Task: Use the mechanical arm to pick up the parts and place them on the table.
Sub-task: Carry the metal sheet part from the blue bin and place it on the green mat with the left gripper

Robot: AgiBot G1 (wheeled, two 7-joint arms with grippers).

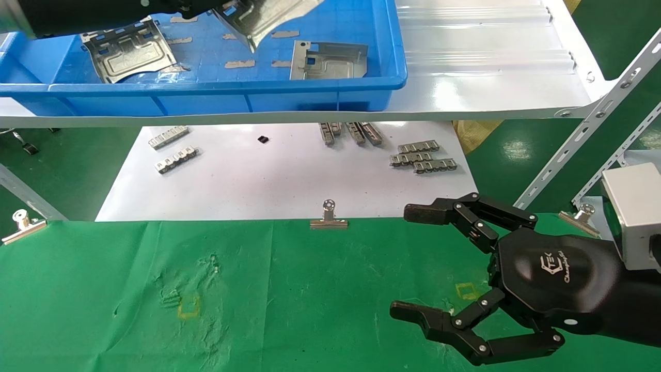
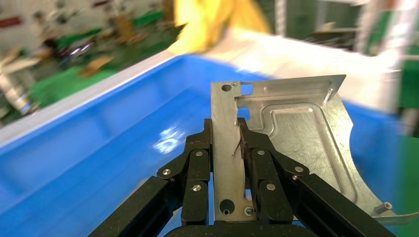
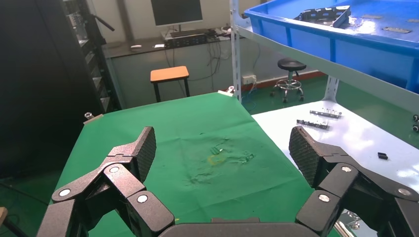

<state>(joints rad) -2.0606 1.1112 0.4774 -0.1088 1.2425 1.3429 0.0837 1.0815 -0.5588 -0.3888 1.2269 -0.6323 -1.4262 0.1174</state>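
Part (image 2: 296,133) being held above blue bin (image 1: 206,93).
Left end effector (image 2: 232,148) is clamping its edge; right end effector (image 1: 439,263) is hovering spread apart over bench (image 1: 258,299).

A: Bright, even light from overhead. Glare washes out the glossy white shelf (image 1: 496,77), and a white highlight sits on the blue bin (image 2: 168,140) floor.

B: The left wrist view's background is smeared and unfocused, though the held part (image 2: 286,143) is sharp. Small objects cast soft, short shadows on the white board (image 1: 268,175).
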